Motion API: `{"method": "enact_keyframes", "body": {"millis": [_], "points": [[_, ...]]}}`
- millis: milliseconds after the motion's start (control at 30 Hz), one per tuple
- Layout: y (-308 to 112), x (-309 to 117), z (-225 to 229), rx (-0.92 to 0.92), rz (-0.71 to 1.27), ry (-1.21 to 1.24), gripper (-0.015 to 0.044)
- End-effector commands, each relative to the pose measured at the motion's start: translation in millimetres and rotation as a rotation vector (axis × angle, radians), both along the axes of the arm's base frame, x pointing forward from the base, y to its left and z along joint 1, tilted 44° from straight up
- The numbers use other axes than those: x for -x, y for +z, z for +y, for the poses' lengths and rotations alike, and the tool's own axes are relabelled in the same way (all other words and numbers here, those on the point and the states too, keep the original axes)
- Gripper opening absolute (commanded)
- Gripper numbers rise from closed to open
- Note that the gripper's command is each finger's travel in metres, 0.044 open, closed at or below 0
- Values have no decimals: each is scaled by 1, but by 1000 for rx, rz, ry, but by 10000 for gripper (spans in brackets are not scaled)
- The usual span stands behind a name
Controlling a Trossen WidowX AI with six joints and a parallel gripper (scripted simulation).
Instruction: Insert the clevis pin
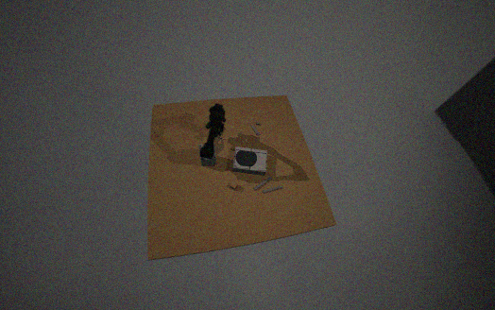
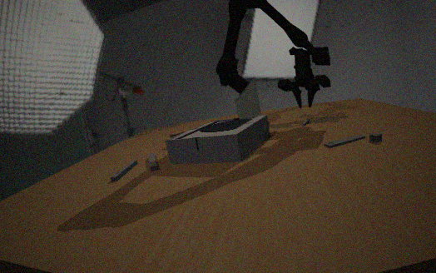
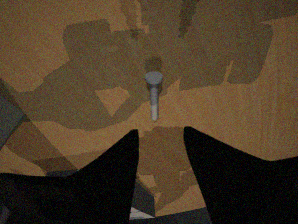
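While the pin is lying on the table, the gripper is hanging above it, parted

Since nothing is filling the space between its fingers, the gripper is holding no object; its two dark fingers are pointing down and standing partly apart. It is hovering over the table, clear of the wood.

The steel pin is lying on its side on the wood. In the wrist view its round head is facing away from the fingertips and its shank is stretching toward the gap between them, with shadows falling around it.

The tray is sitting well apart from the gripper, and the dark, wide disc is lying flat inside its rim. Whether the two holes are lining up is too dim to tell.

Near the tray, a grey bar is lying beside a small rounded piece; on the other side, another bar is resting near a little dark block.
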State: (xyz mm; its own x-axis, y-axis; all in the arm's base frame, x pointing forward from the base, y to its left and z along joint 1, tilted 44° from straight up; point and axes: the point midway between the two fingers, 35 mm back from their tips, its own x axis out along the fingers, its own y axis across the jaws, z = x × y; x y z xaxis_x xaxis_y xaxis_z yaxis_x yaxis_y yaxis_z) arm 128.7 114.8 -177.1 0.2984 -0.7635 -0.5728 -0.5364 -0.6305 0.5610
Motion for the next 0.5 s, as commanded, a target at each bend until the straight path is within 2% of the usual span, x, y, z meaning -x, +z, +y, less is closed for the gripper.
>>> {"method": "enact_keyframes", "body": {"millis": [0, 467], "points": [[-4, 0, -7, 11, 5, 4, 160], [-22, 0, -22, 12, 4, 4, 160]]}}
